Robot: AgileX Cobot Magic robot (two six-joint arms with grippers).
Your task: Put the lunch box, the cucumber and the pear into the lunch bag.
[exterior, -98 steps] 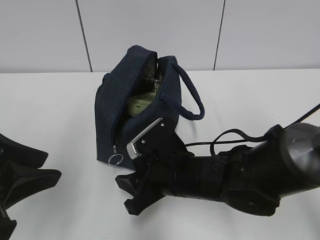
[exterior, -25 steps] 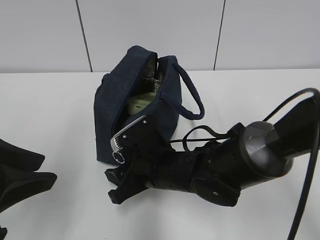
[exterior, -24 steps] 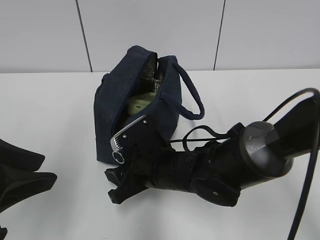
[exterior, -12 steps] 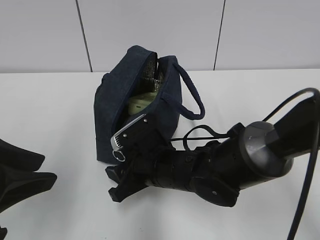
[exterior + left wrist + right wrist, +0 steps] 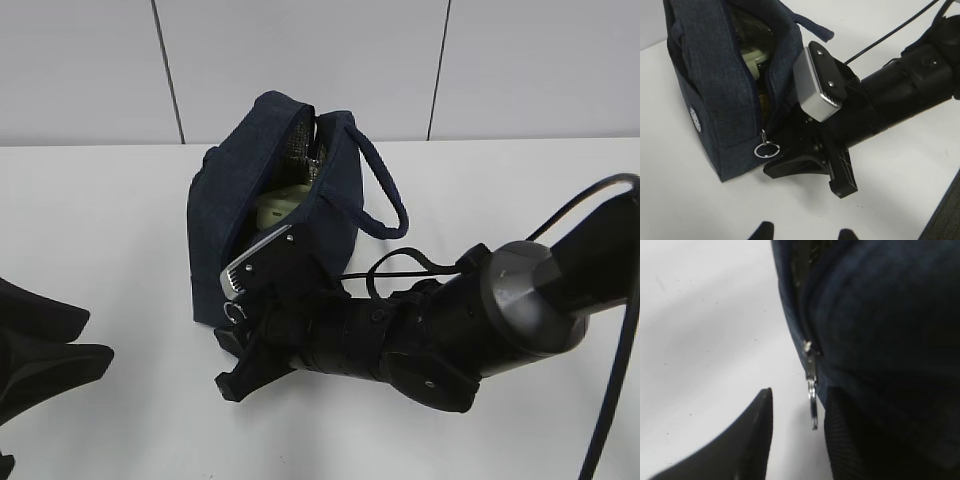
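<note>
The navy lunch bag [image 5: 250,170] stands on the white table with its top gaping. The pale green lid of the lunch box [image 5: 280,207] shows inside it, as in the left wrist view [image 5: 752,55]. The cucumber and the pear are hidden. My right gripper [image 5: 232,360] is open at the bag's front lower corner. The metal ring pull [image 5: 812,405] of the zipper hangs between its fingers, close to the right finger [image 5: 850,440], not pinched. My left gripper [image 5: 806,231] is open and empty at the front left [image 5: 100,335], apart from the bag.
The bag's loop handle [image 5: 385,190] hangs off its right side. The right arm's cable [image 5: 430,265] loops above the wrist. A grey panelled wall runs behind the table. Bare white table [image 5: 110,220] lies left of the bag.
My right gripper has moved left along the bag's front, and its fingers now straddle the ring pull. In the last second it has only edged slightly. The left arm is still.
</note>
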